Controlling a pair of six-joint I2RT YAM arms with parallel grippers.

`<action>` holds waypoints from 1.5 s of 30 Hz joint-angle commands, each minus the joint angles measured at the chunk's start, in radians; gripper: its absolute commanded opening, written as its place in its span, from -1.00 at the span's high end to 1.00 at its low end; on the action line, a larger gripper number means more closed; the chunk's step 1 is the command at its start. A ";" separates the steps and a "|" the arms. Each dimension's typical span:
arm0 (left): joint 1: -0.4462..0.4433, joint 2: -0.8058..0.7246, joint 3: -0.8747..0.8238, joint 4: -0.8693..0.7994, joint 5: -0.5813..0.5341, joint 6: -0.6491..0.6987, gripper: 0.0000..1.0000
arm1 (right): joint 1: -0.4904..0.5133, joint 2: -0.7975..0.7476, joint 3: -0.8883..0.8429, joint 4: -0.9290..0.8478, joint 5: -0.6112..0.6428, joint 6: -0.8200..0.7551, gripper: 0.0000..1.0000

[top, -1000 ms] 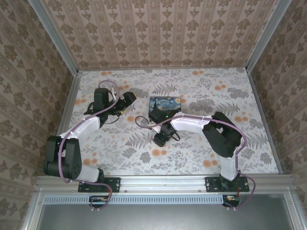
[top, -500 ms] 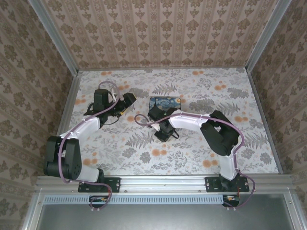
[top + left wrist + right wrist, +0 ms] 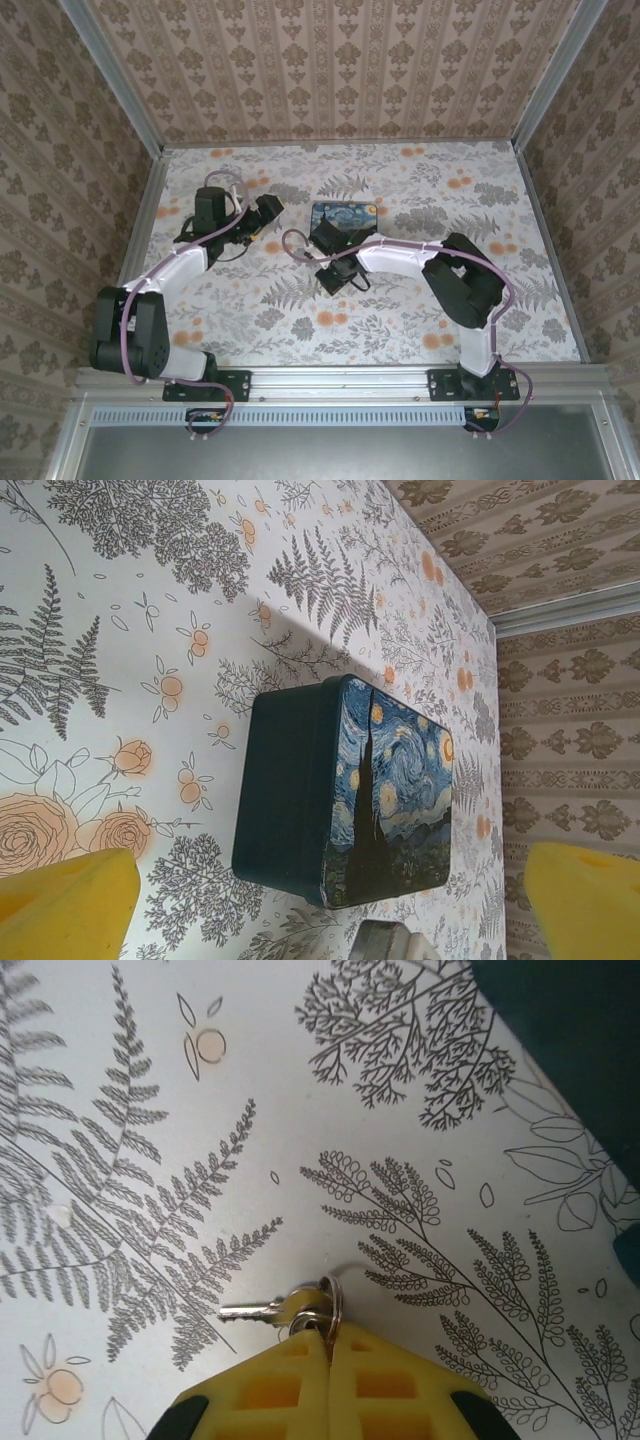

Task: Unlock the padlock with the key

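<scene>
My right gripper point(image 3: 327, 1338) is shut on a metal key ring point(image 3: 336, 1298) just above the table. A small silver key point(image 3: 252, 1310) with a brassy head sticks out to the left of the fingertips. In the top view this gripper point(image 3: 335, 279) hangs just in front of the blue-and-yellow Starry Night box point(image 3: 344, 216). My left gripper point(image 3: 268, 208) stands open to the left of the box, its yellow fingers point(image 3: 70, 900) wide apart and aimed at the box point(image 3: 345, 790). The padlock is hidden.
The floral tabletop point(image 3: 400, 320) is walled on three sides by patterned panels point(image 3: 330, 70). A dark corner of the box point(image 3: 570, 1040) shows at the upper right of the right wrist view. A grey block point(image 3: 392, 942) peeks in below the box.
My right gripper, holding the key ring, has drawn slightly up the table toward the box. The left arm has barely moved.
</scene>
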 commanded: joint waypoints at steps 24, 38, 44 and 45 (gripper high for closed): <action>-0.145 0.036 -0.019 0.062 0.016 -0.093 -1.00 | -0.081 -0.287 -0.121 0.092 -0.117 0.165 1.00; -0.279 0.119 -0.061 0.402 0.015 -0.567 -0.87 | -0.146 -0.407 -0.030 0.087 -0.141 0.243 1.00; -0.318 0.184 -0.072 0.573 0.001 -0.734 -0.78 | -0.154 -0.412 0.014 0.106 -0.142 0.265 1.00; -0.323 0.196 -0.077 0.603 -0.003 -0.757 -0.77 | -0.154 -0.410 0.020 0.108 -0.142 0.270 1.00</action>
